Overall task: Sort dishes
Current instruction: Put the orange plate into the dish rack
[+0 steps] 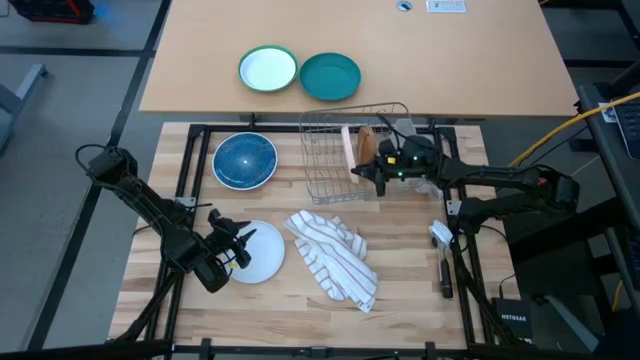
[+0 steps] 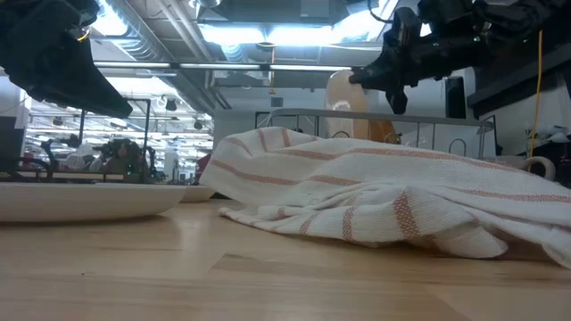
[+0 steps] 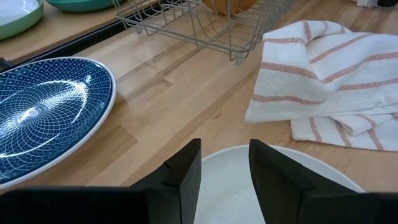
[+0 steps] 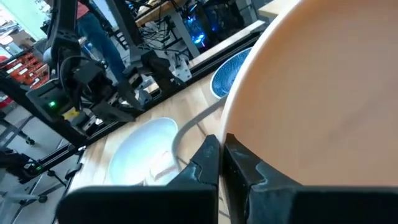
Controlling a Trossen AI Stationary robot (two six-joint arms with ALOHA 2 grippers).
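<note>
Plates sit apart across the wooden table (image 1: 400, 290); the dark blue plate (image 1: 245, 160) lies flat beside the wire rack (image 1: 335, 165), the white plate (image 1: 262, 252) lies near the front, just beside the striped towel (image 1: 335, 258), and the tan-brown plate (image 1: 349, 148) stands on edge in the rack; the right gripper (image 1: 359, 170) has its fingers pinched nearly together on the rim of the pale pinkish plate beside it; the left gripper (image 3: 224, 171) hovers over the white plate's back-left edge, fingers a little apart, gripping nothing; a teal plate (image 1: 330, 76) and a green-rimmed one (image 1: 268, 70) rest on the far tabletop.
</note>
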